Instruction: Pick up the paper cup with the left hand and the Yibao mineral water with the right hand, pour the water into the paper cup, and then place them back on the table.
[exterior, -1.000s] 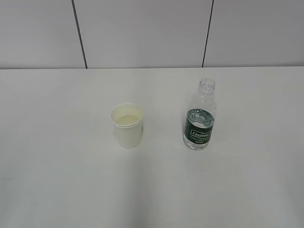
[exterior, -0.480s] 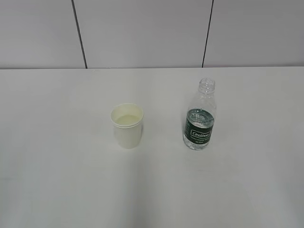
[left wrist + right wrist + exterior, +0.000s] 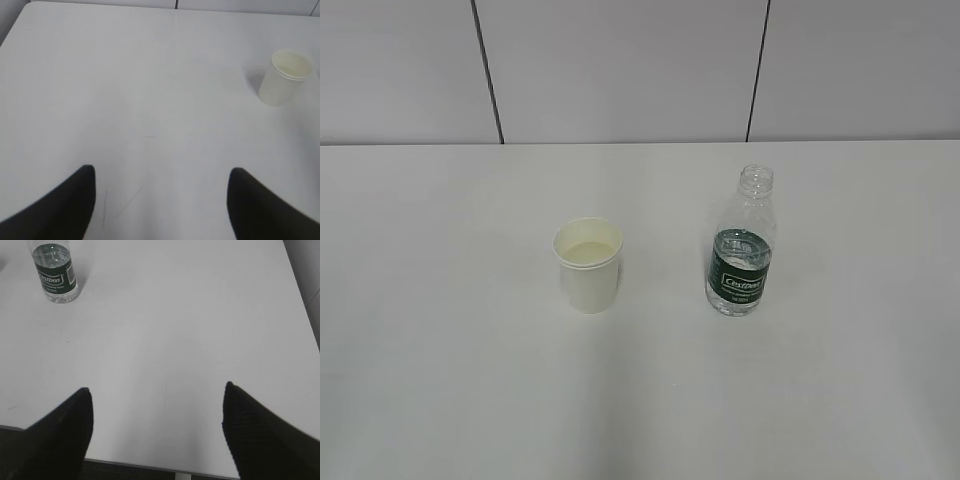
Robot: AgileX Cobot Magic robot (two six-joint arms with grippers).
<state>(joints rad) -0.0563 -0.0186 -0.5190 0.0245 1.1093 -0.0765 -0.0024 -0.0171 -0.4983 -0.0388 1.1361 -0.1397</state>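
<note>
On my left wrist feed the left hand gapes wide, empty, paper cup upright far off. Right of it stands the Yibao mineral water, apart. My right hand is spread wide, empty.

**Cup and water bottle standing apart on a white tabletop**

A small cream-white paper cup stands upright, its rolled rim open upward. To its right, well apart, an uncapped clear ribbed water bottle with a dark green label stands upright, partly filled. Both rest on the white tabletop.
</note>
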